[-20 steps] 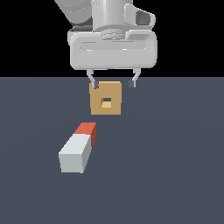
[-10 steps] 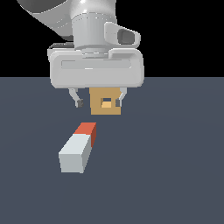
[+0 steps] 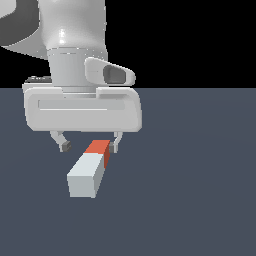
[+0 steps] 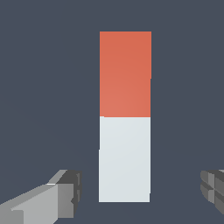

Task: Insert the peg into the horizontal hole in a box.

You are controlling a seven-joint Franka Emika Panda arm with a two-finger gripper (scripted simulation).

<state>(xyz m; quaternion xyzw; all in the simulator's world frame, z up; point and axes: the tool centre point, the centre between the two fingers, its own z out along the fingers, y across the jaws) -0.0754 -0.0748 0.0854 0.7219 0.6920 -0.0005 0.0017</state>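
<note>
The peg lies flat on the dark floor, pale grey-white at its near end and orange-red at its far end. In the wrist view the peg shows full length, half orange-red and half white. My gripper is open and empty, hovering above the peg's white end with one finger on each side. In the wrist view the fingertips straddle the white end without touching it. The box and its hole are hidden behind my hand in the exterior view.
The dark grey floor spreads all around the peg. My hand's wide white body blocks the area behind the peg in the exterior view.
My hand has moved toward the camera and down, from over the box to over the peg. The box is now hidden behind it. The peg has not moved.
</note>
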